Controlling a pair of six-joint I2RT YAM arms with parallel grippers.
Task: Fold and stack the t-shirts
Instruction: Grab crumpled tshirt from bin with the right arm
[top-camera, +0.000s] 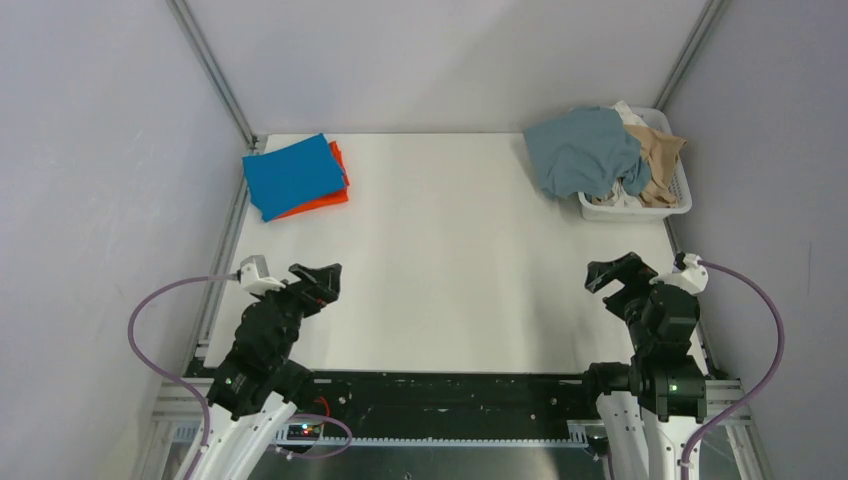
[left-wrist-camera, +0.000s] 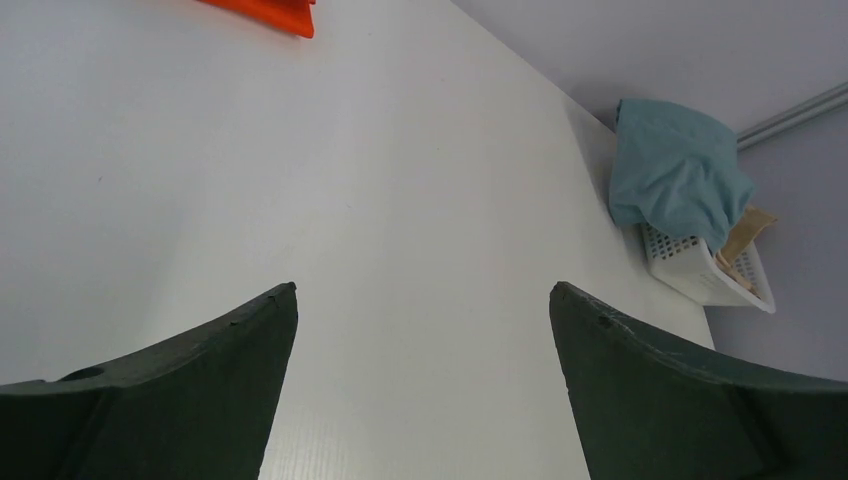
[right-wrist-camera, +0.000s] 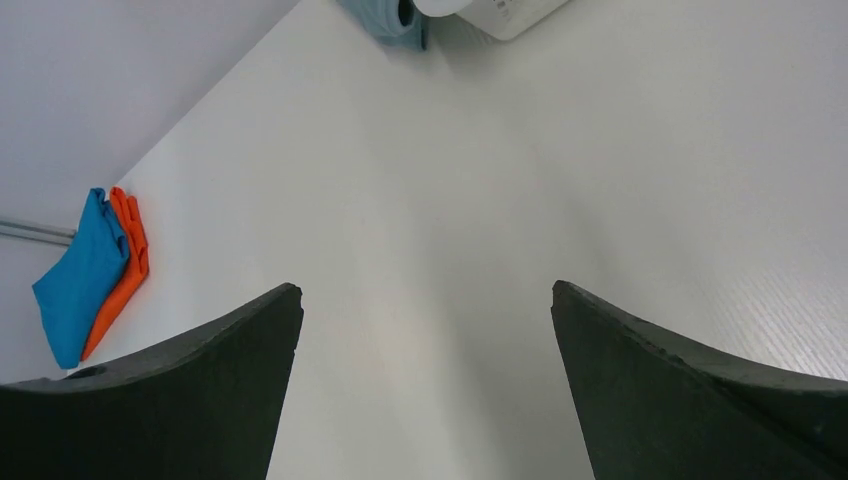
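Observation:
A folded bright blue t-shirt (top-camera: 293, 174) lies on a folded orange t-shirt (top-camera: 336, 190) at the table's far left; both show in the right wrist view, blue (right-wrist-camera: 80, 275) over orange (right-wrist-camera: 128, 265). A dusty grey-blue t-shirt (top-camera: 583, 150) hangs crumpled over the left rim of the basket at the far right, also in the left wrist view (left-wrist-camera: 675, 172). My left gripper (top-camera: 318, 280) is open and empty near the front left. My right gripper (top-camera: 618, 275) is open and empty near the front right. Both are far from the shirts.
A white slatted basket (top-camera: 640, 208) at the far right holds beige (top-camera: 660, 155) and white garments. Grey walls close in on both sides and the back. The black rail (top-camera: 450, 395) with the arm bases runs along the near edge.

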